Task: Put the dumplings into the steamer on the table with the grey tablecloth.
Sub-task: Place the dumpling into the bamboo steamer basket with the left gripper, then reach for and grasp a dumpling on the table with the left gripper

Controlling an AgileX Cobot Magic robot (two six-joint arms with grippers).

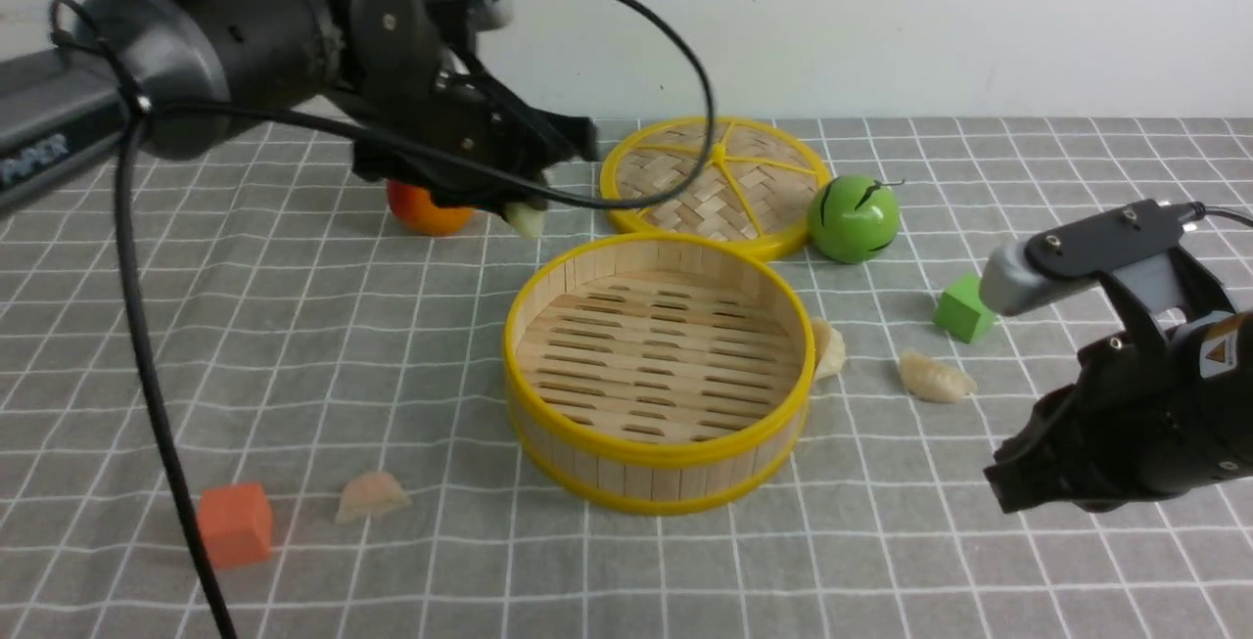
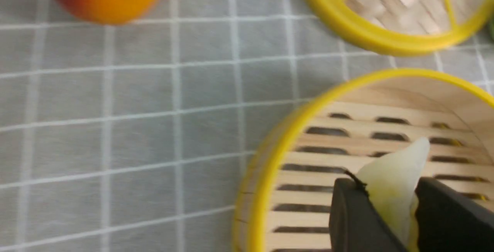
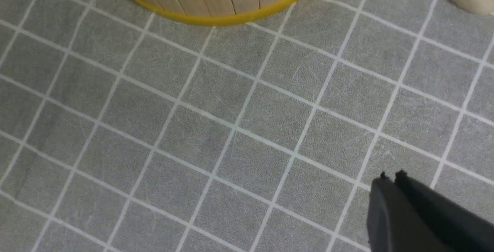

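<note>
One greenish dumpling [image 1: 526, 219] is up in the air, pinched tight between the left gripper's [image 1: 519, 205] jaws, just above the steamer's [image 1: 658, 451] far-left rim! Three more sit on the cloth [image 1: 881, 541], outside the basket: a cream dumpling [image 1: 828, 347] touching the steamer's right wall, a second cream dumpling [image 1: 937, 377] near it, further right, and a pink dumpling [image 1: 372, 495] front-left, beside an orange cube [image 1: 235, 524]. The right gripper [image 3: 390, 178], jaws pressed together, hovers well above the cloth, right of the steamer. The lid [image 1: 715, 174] lies behind, with a green ball [image 1: 854, 218] right beside it.
</note>
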